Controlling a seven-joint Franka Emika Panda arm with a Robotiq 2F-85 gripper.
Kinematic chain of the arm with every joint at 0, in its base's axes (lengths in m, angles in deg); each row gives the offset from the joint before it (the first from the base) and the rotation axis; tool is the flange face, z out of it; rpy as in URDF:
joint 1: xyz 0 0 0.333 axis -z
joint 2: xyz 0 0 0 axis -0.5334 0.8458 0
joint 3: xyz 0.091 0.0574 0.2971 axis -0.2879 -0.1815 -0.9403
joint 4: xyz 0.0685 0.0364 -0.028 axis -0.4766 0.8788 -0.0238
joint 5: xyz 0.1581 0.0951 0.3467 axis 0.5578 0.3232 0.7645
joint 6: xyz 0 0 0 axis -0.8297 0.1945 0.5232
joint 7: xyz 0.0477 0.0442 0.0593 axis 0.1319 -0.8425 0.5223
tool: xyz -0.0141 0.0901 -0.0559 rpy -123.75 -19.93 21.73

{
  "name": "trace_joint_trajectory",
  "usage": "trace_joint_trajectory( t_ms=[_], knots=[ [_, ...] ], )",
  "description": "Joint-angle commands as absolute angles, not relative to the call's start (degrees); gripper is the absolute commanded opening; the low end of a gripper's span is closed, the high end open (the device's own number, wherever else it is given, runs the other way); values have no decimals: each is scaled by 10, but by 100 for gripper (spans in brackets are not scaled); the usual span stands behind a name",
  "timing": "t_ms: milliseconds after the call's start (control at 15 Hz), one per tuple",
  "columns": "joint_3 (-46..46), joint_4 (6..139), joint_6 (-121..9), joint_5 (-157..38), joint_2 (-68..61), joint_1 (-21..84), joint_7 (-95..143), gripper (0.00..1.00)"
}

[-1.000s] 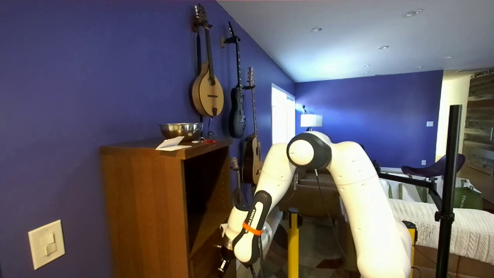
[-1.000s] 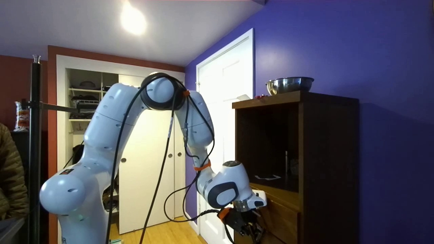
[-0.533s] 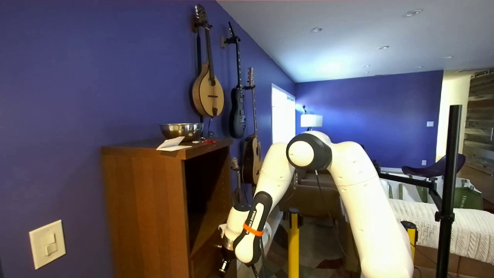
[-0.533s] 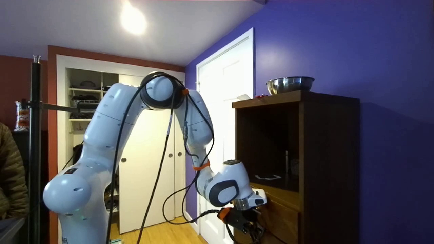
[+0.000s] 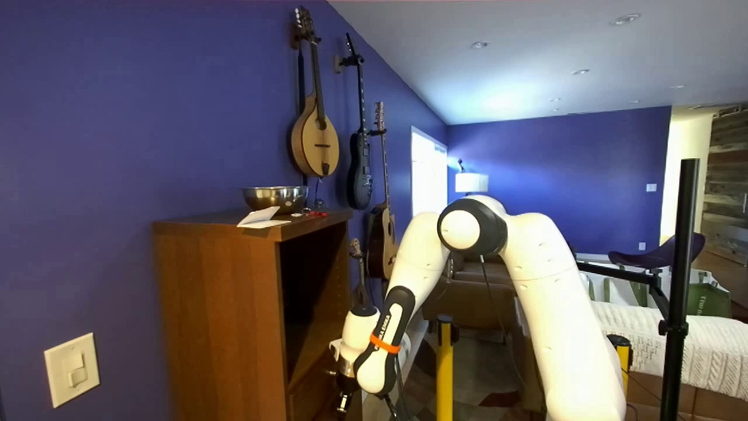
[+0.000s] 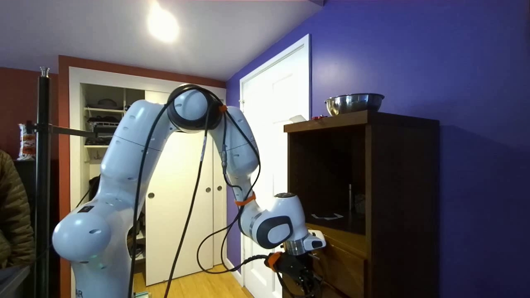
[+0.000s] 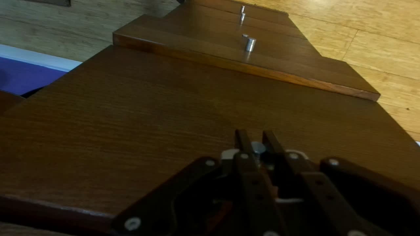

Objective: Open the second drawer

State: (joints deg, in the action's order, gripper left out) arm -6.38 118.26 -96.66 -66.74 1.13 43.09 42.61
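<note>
Arm [image 6: 191, 109]: moved since the earlier frame; upper bend slightly higher and farther left in an exterior view, wrist end a little turned
Sliding door [image 6: 179, 215]: white, behind the arm
Gripper [image 7: 255, 136]: low, just beside the front of the cabinet [image 6: 403, 198] in both exterior views
Fingers [image 7: 242, 144]: drawn in close, pinching a silver knob [image 7: 258, 147] between them in the wrist view; which drawer bears that knob cannot be told
Second drawer [image 6: 330, 292]: directly below the top drawer [image 6: 343, 271], at the lower edge of an exterior view, partly hidden by the gripper; how far it stands out cannot be told
Bowl [image 6: 354, 103]: metal, upright on top of the cabinet
</note>
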Motion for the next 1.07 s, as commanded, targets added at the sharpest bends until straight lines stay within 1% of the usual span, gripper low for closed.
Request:
trace_joint_trajectory(
  t_ms=[0, 733, 800, 867, 933, 1000],
  knots=[
    [-23, 1203, -928, -699, -15, 439, 475, 4],
    [8, 1240, -880, -720, -47, 445, 481, 4],
    [0, 1241, -882, -708, -49, 456, 485, 40],
    [-5, 1243, -881, -698, -53, 463, 488, 40],
    [-17, 1242, -873, -687, -56, 479, 511, 44],
    [-30, 1239, -858, -670, -61, 495, 535, 51]
  ],
)
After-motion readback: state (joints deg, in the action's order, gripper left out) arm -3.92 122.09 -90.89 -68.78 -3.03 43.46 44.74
